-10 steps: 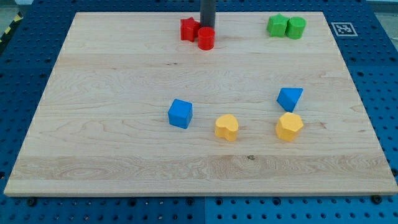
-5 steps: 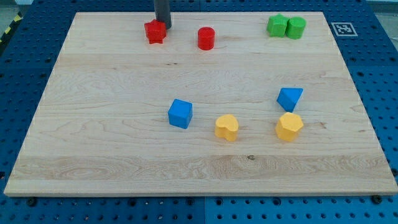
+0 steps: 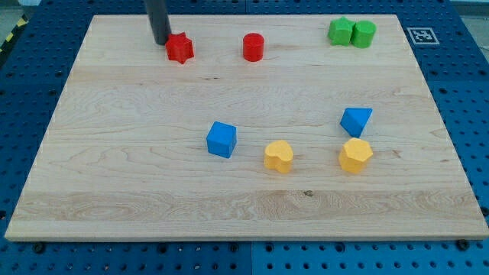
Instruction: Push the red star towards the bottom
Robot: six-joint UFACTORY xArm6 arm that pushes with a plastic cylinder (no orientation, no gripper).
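Observation:
The red star lies near the top of the wooden board, left of centre. My tip stands just to the star's upper left, touching or nearly touching it. A red cylinder stands to the star's right, well apart from it.
Two green blocks sit together at the top right. A blue cube lies mid-board, a yellow block to its right. A blue block sits above another yellow block at the right. A marker tag lies off the top right corner.
My tip has moved left along the top, from beside the red cylinder to the star's upper left. The red star has slid left, away from the cylinder, and slightly down.

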